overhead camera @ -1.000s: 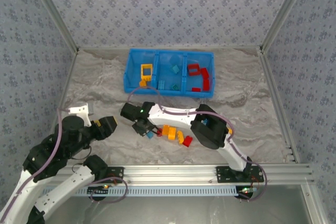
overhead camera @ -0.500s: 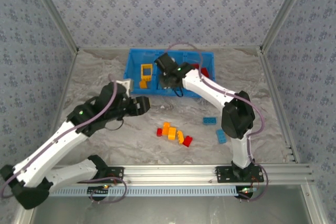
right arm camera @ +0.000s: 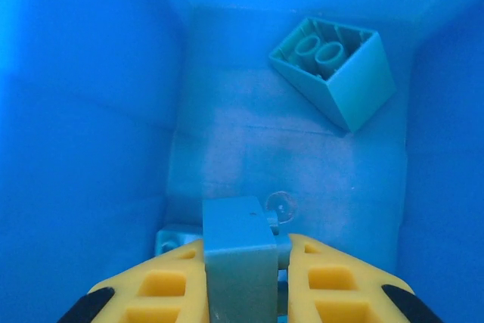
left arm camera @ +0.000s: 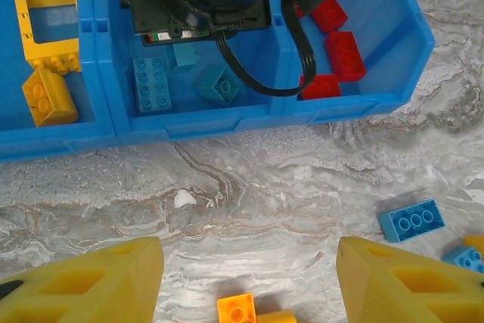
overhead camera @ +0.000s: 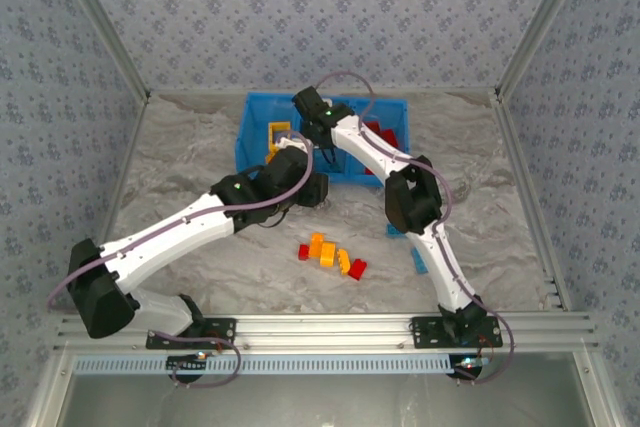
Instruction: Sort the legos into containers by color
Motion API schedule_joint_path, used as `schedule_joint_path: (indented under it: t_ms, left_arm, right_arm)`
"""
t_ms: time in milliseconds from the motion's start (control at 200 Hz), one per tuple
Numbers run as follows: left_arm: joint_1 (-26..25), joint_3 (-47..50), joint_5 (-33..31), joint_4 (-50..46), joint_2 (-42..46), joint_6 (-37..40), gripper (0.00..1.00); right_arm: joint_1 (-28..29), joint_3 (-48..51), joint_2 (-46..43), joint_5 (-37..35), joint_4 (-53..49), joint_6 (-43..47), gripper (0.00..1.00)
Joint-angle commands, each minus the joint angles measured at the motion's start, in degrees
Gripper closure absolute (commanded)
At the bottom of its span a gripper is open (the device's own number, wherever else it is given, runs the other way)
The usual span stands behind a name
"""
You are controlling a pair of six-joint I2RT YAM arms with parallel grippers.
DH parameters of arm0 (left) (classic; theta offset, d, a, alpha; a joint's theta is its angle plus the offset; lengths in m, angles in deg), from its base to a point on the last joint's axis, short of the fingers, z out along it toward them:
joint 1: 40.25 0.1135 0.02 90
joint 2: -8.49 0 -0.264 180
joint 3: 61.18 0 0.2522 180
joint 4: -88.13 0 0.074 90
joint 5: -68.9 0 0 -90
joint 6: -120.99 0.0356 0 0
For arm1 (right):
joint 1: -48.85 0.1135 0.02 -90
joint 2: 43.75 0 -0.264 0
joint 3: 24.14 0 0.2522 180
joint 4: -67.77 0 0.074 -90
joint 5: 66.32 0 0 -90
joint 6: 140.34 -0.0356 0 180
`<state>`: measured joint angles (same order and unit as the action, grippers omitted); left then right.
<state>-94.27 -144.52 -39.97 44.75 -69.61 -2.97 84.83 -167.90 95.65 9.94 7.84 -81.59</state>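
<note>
The blue three-compartment bin [overhead camera: 253, 162] stands at the back of the table. My right gripper [right arm camera: 246, 277] is down inside its middle compartment, shut on a light blue brick [right arm camera: 237, 259]; a teal brick [right arm camera: 336, 69] lies on the floor beyond. My left gripper [left arm camera: 249, 277] hovers open over the marbled table just in front of the bin, with nothing between its yellow fingers [left arm camera: 91, 285]. An orange brick [left arm camera: 237, 309] lies below it. A yellow frame [left arm camera: 44, 17] sits in the left compartment and red bricks [left arm camera: 344, 51] in the right one.
Loose bricks lie mid-table: red [overhead camera: 303, 251], orange [overhead camera: 320, 247], yellow [overhead camera: 343, 262], red [overhead camera: 357, 269], and light blue ones [left arm camera: 409, 219] to the right. The right arm [overhead camera: 385, 159] crosses the bin's front. Patterned walls close the sides and back.
The left arm has stretched right and forward, up to the front of the bin. The right gripper, brick in hand, has shifted a little farther back in the bin.
</note>
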Motion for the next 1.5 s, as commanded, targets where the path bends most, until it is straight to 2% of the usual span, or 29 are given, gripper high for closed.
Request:
schedule_joint_path:
  t_ms: [0, 120, 195, 275, 405, 560, 645, 760, 934, 1104, 1294, 1394, 1494]
  left_arm:
    - [-1.44, -1.73, -4.94, 2.65, 0.04, 0.68, 0.39]
    - [-2.18, -1.27, -5.08, 2.43, 0.22, 0.38, 0.40]
    - [-2.36, -1.13, -4.96, 1.39, 0.79, -0.01, 0.40]
    - [-2.38, -0.68, -4.97, -0.33, 1.76, -0.94, 0.40]
    - [-2.41, 2.67, -3.31, -3.01, 4.80, -2.63, 0.39]
    - [-2.40, 8.07, 3.04, -6.59, 8.74, -3.14, 0.36]
    - [-3.10, 12.23, 6.57, -8.11, 10.72, -2.66, 0.31]
    - [-5.73, 17.74, 6.44, -11.01, 11.34, -3.17, 0.29]
    - [-10.39, 21.30, 4.25, -10.03, 7.51, -3.89, 0.28]
    - [-13.36, 21.27, 3.61, -6.58, 0.26, -3.46, 0.27]
    - [-14.24, 21.76, 2.17, -3.88, -6.60, -3.75, 0.27]
    - [-14.27, 21.63, 1.47, -2.31, -8.70, -3.73, 0.27]
    - [-14.24, 21.58, 0.86, -1.10, -9.69, -4.04, 0.28]
  right_arm:
    - [-1.05, -2.45, 1.82, -0.42, -4.09, -2.94, 0.86]
    - [-1.11, -2.45, 1.85, 0.34, -4.16, -2.82, 0.78]
    - [-1.02, -2.84, 1.18, 0.73, -4.65, -2.46, 0.62]
    - [-0.71, -2.99, -0.62, 0.39, -5.15, -2.03, 0.53]
    - [0.30, -2.05, -5.64, -0.89, -4.57, -0.31, 0.47]
    - [1.37, 1.20, -14.01, -3.02, -4.18, 0.81, 0.44]
    - [1.87, 7.48, -21.18, -3.52, -2.23, 1.05, 0.44]
    - [3.95, 23.20, -34.05, -2.33, 3.59, 1.94, 0.43]
    - [12.66, 52.32, -57.27, 1.84, 15.34, 4.88, 0.41]
    - [27.90, 73.82, -78.51, 3.87, 21.01, 5.31, 0.39]
    - [39.53, 82.20, -92.85, -0.03, 18.85, -1.33, 0.38]
    - [43.17, 83.28, -94.73, -3.24, 16.67, -2.81, 0.38]
    - [44.17, 83.57, -94.57, -4.58, 15.69, -3.32, 0.40]
